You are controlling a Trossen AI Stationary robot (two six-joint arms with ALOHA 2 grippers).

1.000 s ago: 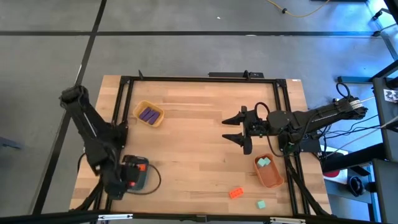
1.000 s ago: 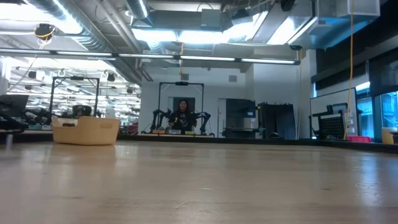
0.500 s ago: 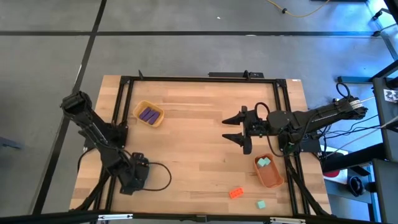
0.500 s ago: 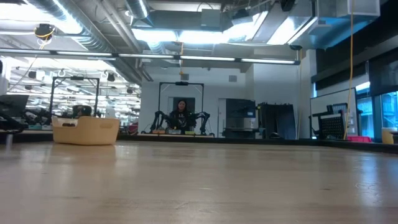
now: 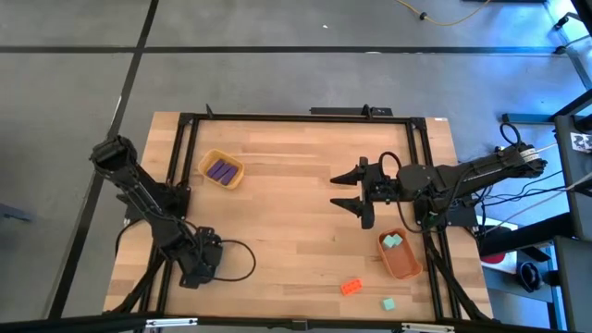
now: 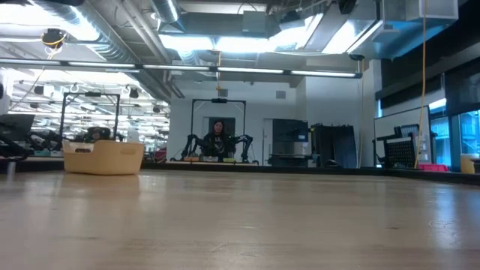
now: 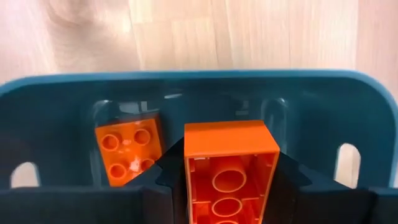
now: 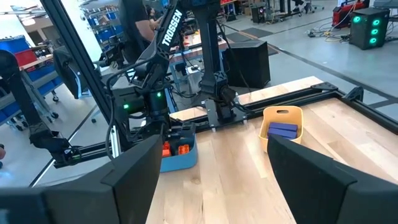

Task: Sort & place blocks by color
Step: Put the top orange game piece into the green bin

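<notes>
My left gripper (image 5: 199,265) is at the near left, lowered into the blue tray (image 7: 56,99) and shut on an orange-red block (image 7: 230,174). A second orange-red block (image 7: 127,149) lies studs-up on the tray's floor. My right gripper (image 5: 356,191) hangs open and empty above the table's right half. Purple blocks (image 5: 221,170) lie in the yellow tray (image 5: 208,159). Teal blocks (image 5: 394,241) lie in the orange tray (image 5: 405,266). One orange-red block (image 5: 351,287) and one teal block (image 5: 389,303) lie loose on the table near its front edge. My left gripper pinches the orange-red block by its two long sides (image 7: 190,180) between its two fingers (image 7: 163,183). The fingers point steeply down, along the block. The block's hollow underside faces the wrist camera, inside the blue tray's walls. Whether it touches the tray's floor I cannot tell.
A black metal frame (image 5: 296,117) runs round the wooden table. The table's middle (image 5: 287,222) is bare wood. A person (image 6: 218,139) stands far off in the room behind the table.
My left gripper has sunk with the orange-red block onto the blue tray, drifting slightly toward the table's right. From above it now covers the tray and the blocks, which showed beside it a second ago.
</notes>
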